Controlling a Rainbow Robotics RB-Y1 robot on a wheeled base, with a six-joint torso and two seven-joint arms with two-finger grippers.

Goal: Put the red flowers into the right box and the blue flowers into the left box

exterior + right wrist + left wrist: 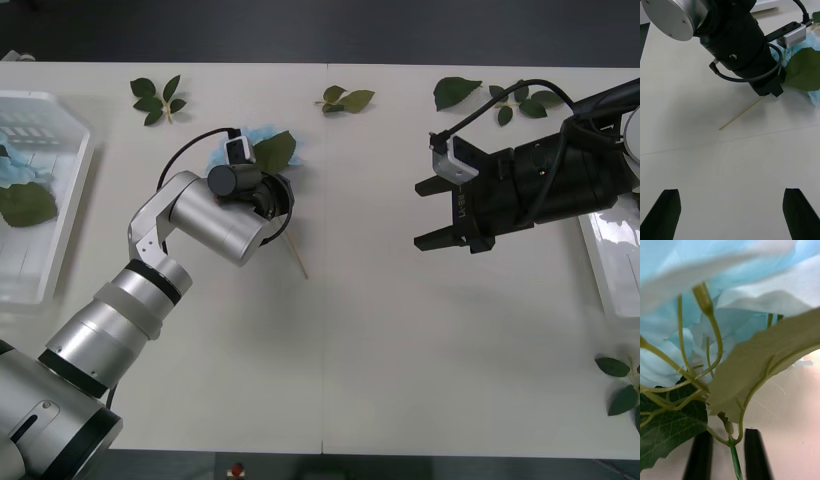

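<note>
Left wrist view, left claw [729, 455] closing on blue flower [715, 315] stem

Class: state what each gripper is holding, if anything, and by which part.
The left gripper has its fingers around the blue flower's green stem, just below the leaves. The right gripper is open, holding nothing.

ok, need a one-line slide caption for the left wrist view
Left gripper with black fingers closing around the green stem of a blue flower, its leaf overhead, above the white table.
</note>
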